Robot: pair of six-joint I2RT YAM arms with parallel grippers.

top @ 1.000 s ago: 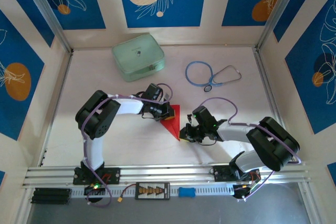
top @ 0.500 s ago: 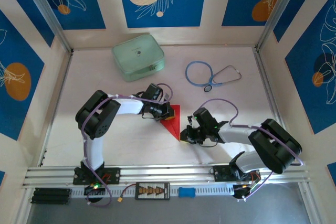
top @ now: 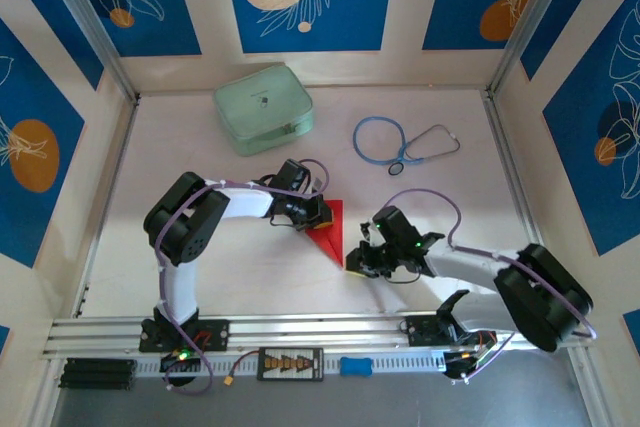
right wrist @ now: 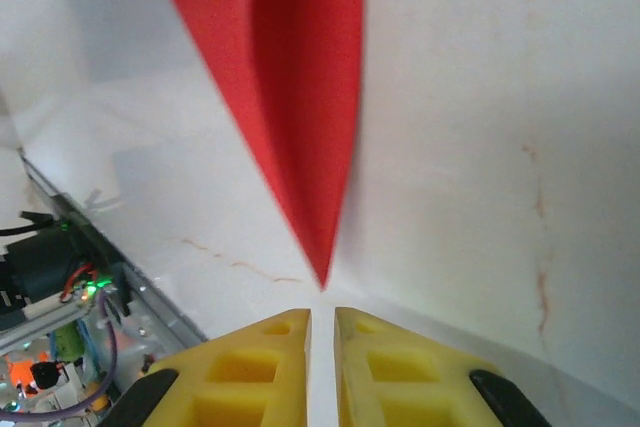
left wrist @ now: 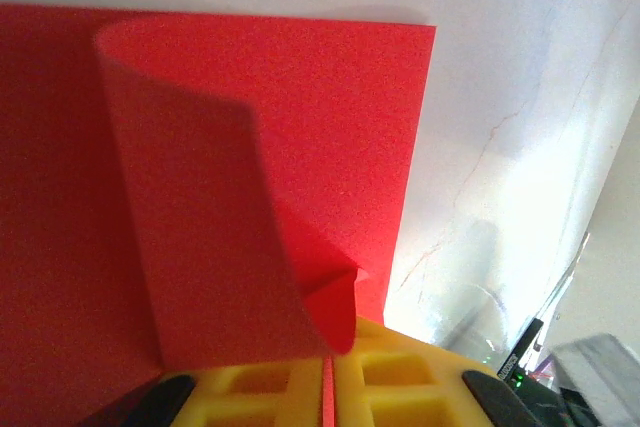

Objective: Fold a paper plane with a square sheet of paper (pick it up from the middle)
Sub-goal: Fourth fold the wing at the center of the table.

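The red sheet of paper (top: 329, 224) lies mid-table, folded to a point that aims toward the near right. In the left wrist view one flap of the sheet (left wrist: 200, 227) curls up off the flat layer. My left gripper (top: 321, 215) is at the sheet's left edge, shut on that red paper (left wrist: 326, 387). My right gripper (top: 352, 265) sits just beyond the folded tip (right wrist: 322, 282). Its yellow fingers (right wrist: 260, 367) stand a narrow slit apart with nothing between them, and the tip ends short of them. The right gripper (right wrist: 322, 325) rests low over the white table.
A pale green case (top: 263, 107) lies at the back left and a blue stethoscope (top: 398, 141) at the back right. An aluminium rail (top: 320, 330) with the arm bases runs along the near edge. Side walls close in the table.
My right gripper has drawn back a little to the right, off the paper's tip, and its jaws have parted slightly. The left gripper and the sheet have stayed put.
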